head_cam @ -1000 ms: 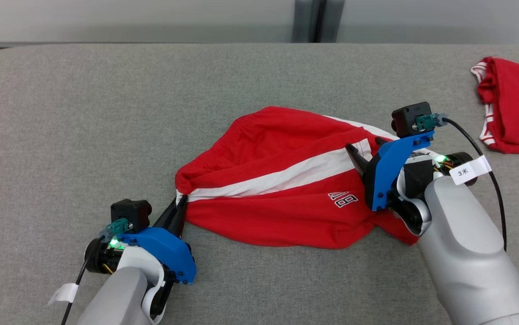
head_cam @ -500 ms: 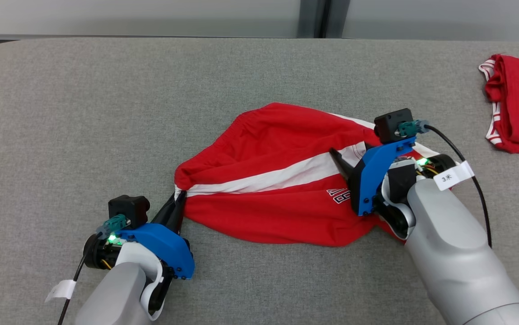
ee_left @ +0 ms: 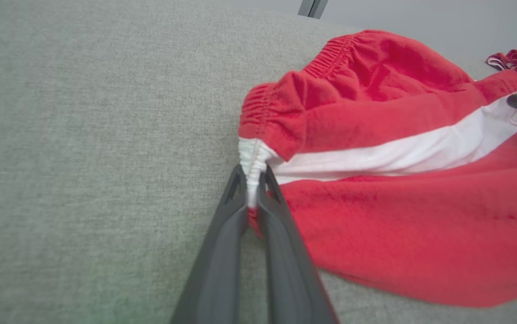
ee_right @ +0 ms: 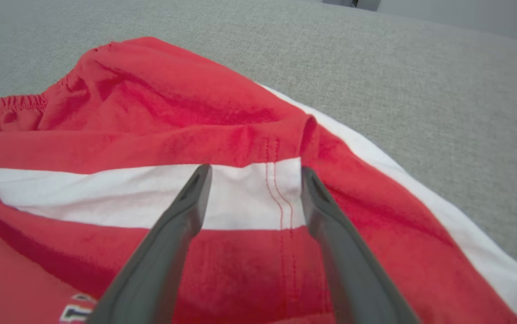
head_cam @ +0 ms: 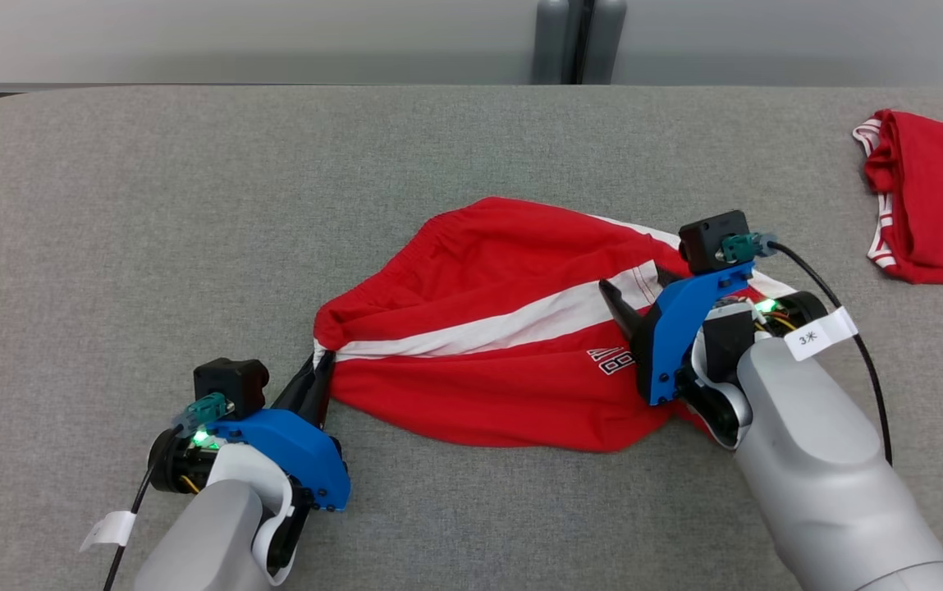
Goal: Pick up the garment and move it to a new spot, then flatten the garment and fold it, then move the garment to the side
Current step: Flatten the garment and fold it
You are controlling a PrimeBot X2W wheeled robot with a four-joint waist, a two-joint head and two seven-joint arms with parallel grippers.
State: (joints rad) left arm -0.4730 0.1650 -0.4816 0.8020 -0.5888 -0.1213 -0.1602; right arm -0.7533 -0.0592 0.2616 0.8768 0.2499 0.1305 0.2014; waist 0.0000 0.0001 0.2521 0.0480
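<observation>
1. I see the garment point(head_cam: 504, 328), a pair of red cloth shorts with a white side stripe and a gathered elastic waistband, lying crumpled near the middle of the grey fabric-covered table point(head_cam: 192, 205). It is not flat: the upper layer bulges and folds over the stripe.
2. The left gripper point(ee_left: 252, 180) is at the garment's left end. Its two dark fingers are pinched together on the white section of the waistband, with cloth clamped between the tips.
3. The cloth gathers to a narrow point at that grip and fans out to the right from it.
4. The right gripper point(ee_right: 256, 174) is at the garment's right end. Its jaws stand wide apart and grip nothing.
5. In the right wrist view, the two fingers straddle the white stripe point(ee_right: 105, 198), one on each side of a double-stitched seam. I cannot tell whether the tips touch the cloth.
6. A small white and dark printed logo point(head_cam: 609, 359) sits on the lower red panel, just beside the right arm's blue mount.
7. A second red garment with white trim point(head_cam: 931, 205) lies folded at the table's far right edge, well apart from the shorts.
</observation>
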